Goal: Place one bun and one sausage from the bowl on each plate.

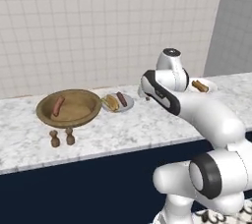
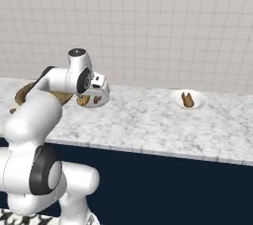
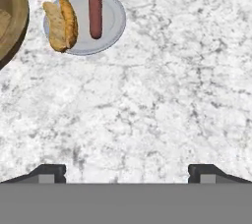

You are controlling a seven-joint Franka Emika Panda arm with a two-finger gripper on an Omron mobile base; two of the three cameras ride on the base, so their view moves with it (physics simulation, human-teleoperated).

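Left base view: white arm foremost; behind it on the bench point(image 1: 147, 120), one sausage point(image 1: 58, 105) lies in the bowl point(image 1: 69, 108).
Hand view: fingers point(image 3: 49, 171) spread, empty.
Judgement: light, smooth, roll-prone; grasp mid-length.

In the left base view, the bowl point(image 1: 69, 108) sits left on the surface point(image 1: 147, 125), holding a sausage point(image 1: 58, 105); a plate point(image 1: 118, 102) lies just right of it, two shakers point(image 1: 62, 138) below it.
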